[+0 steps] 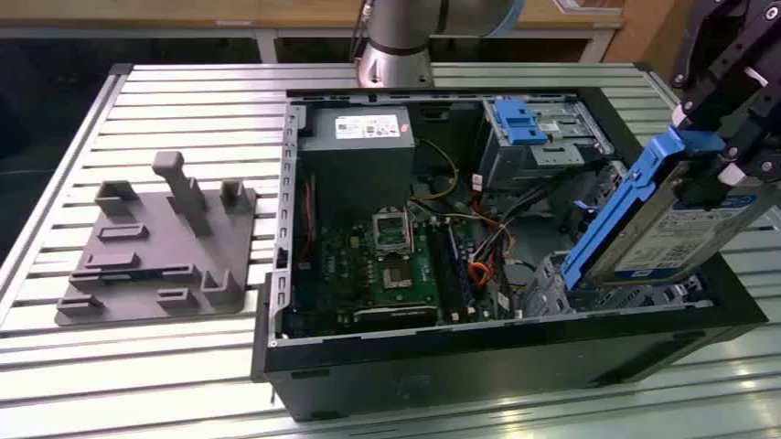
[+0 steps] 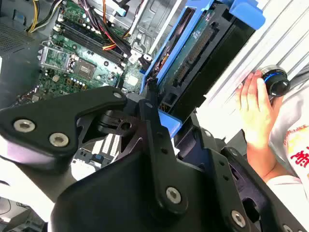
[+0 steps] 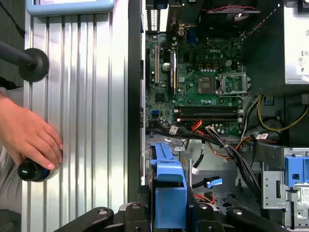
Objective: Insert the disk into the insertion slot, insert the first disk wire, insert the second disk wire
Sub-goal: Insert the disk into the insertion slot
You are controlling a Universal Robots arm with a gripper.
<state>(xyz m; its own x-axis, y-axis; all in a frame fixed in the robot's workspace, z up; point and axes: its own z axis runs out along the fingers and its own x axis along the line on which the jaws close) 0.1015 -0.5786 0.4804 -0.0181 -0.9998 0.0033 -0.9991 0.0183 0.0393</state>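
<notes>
Grips the disk (image 1: 665, 229) by its blue carrier in the gripper (image 1: 722, 169) — hangs tilted below it, lower end at the insertion slot (image 1: 547, 285) mouth — could jam on the rim or snag the wires (image 1: 495, 245) beside it if pressed down askew.

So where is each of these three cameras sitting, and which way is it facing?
Exterior view: off the arm, above the table, looking down on the open computer case; shows the arm's column and the gripper holding the disk.
First wrist view: on the wrist, looking down past the gripper into the case.
Second wrist view: on the wrist, looking along the gripper and the disk toward the motherboard.
Both wrist views share a person's hand beside the case.
</notes>
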